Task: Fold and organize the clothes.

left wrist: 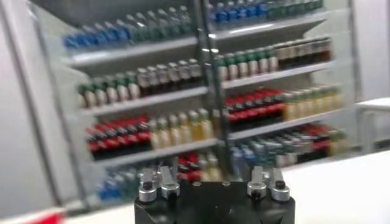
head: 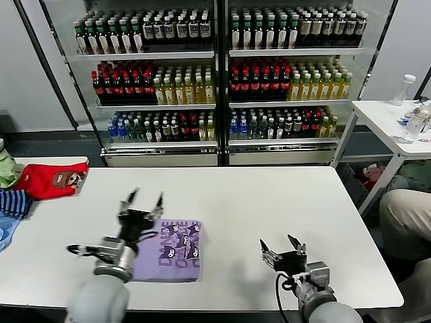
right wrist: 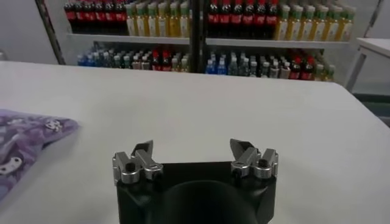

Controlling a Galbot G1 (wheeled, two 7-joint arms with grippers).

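T-shirt (head: pixel 172 250) lies folded, seemingly untouched, under released left claw (head: pixel 142 200); right claw (head: pixel 283 248) released.

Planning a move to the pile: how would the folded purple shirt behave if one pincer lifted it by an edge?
The purple T-shirt is thin layered cloth lying flat on the white table, so it would probably droop and unfold. It looks light. Pushed, it would likely bunch rather than slide whole. The left pincer is open above it.
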